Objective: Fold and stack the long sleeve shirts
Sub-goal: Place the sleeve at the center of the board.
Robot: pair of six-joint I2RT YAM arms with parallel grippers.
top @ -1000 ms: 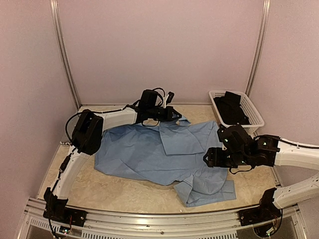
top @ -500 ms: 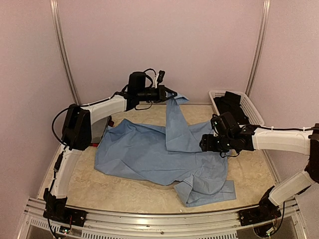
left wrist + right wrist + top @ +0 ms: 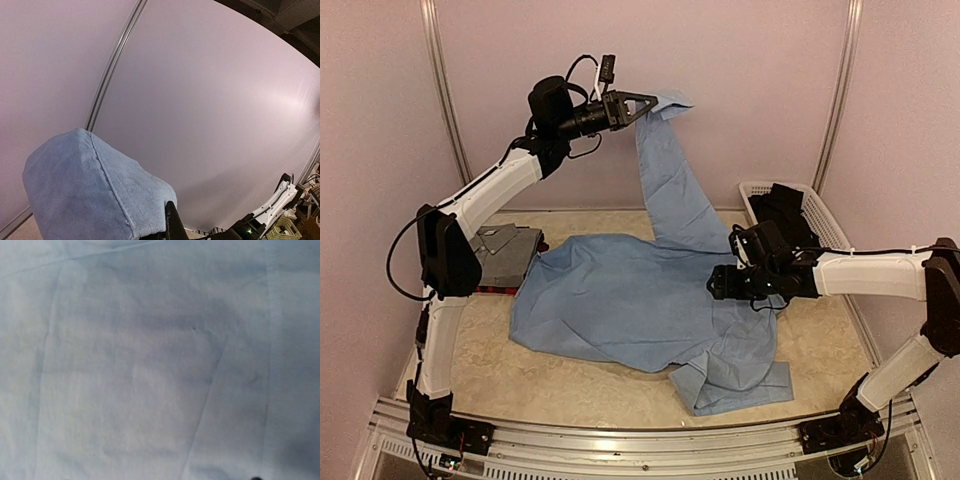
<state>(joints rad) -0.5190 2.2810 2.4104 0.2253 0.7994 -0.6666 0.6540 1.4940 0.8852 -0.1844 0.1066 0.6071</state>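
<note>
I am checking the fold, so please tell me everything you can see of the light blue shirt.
The light blue shirt is thin, wrinkled cloth spread mostly flat across the table. One sleeve rises from it, its end pinched in the shut left gripper, high by the back wall. The right gripper hangs low over its right side; contact is unclear.

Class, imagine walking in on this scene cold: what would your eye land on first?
High at the back, the left claw is shut on a sleeve of the light blue shirt, stretching it up from the table. The right claw sits over the shirt's right side, and a white basket of dark clothes stands back right.
</note>
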